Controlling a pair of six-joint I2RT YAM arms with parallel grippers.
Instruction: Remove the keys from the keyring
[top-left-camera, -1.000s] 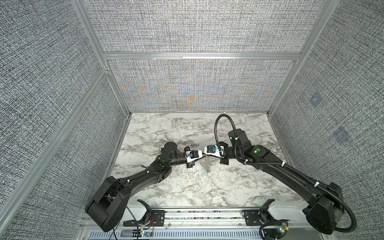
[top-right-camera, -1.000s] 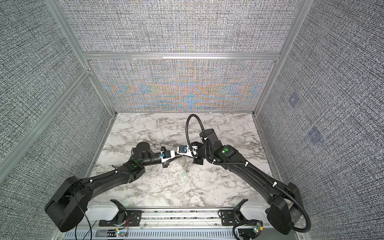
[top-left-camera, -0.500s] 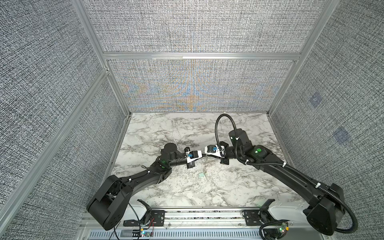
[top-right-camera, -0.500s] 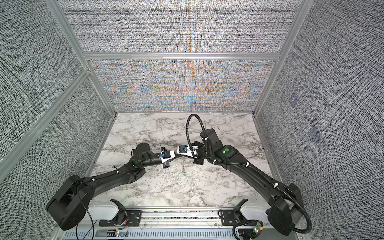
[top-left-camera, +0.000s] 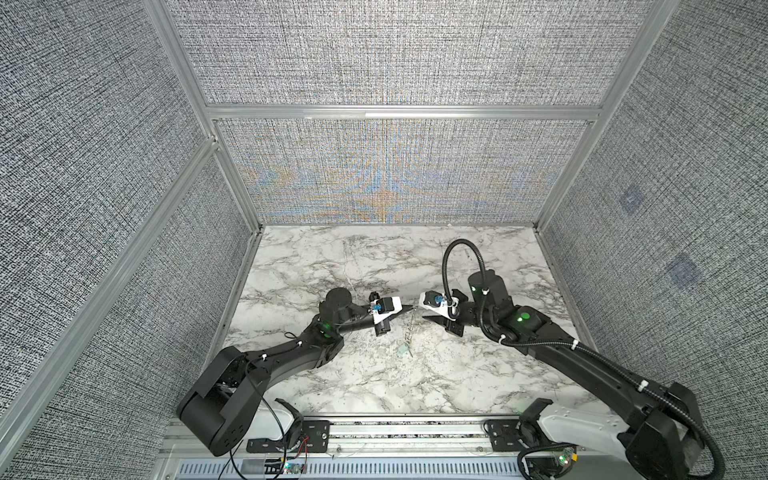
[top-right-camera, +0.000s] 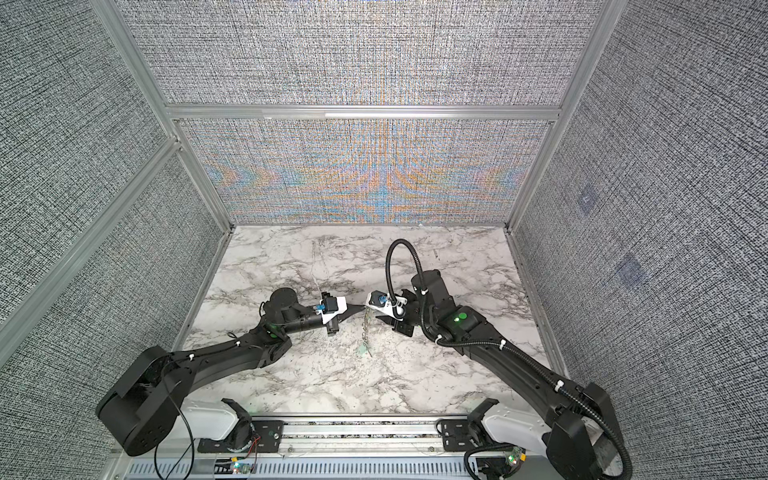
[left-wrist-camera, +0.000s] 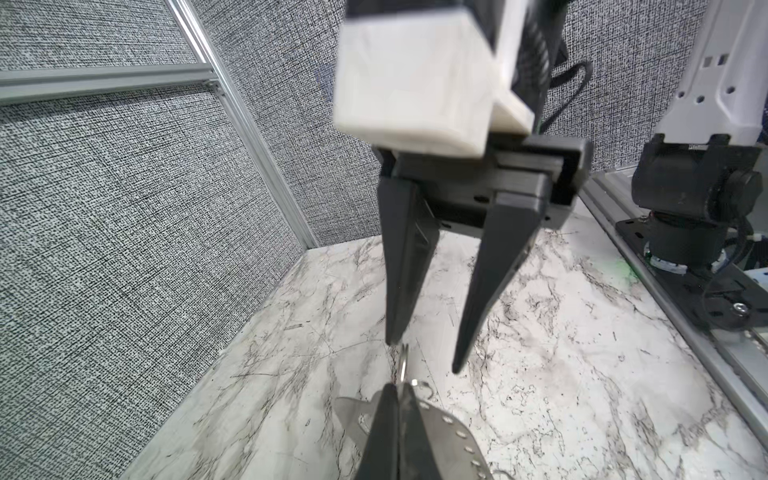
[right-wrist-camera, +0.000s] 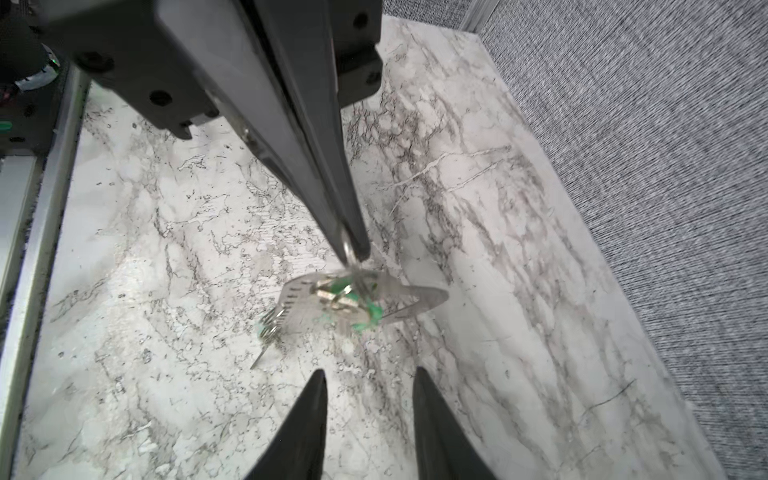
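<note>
- The left gripper has its jaws pressed together on a small wire ring. The ring's thin silver loop pokes out just past the tips in the left wrist view.
- The whole bunch hangs from that ring, directly under the closed jaws and over the marble worktop. I cannot tell whether its lowest end touches the worktop.
- The keyring shows as a broad, flat piece of dull grey metal. A row of small dots or notches runs along one edge, and one end tapers outward. Blur hides its full outline.
- The keys are small, thin, silver-grey pieces bunched against the keyring's face.
- A bright green tag sits among the keys, smeared by motion.
- One slim key end sticks out on the far side of the bunch from the tapered end.
- The right gripper has its jaws parted with clear space between the tips. It holds nothing.
- The bunch lies just beyond those open jaws, apart from both fingertips.
- In both top views the two grippers meet nose to nose (), with the bunch dangling as a thin line below the meeting point.
</note>
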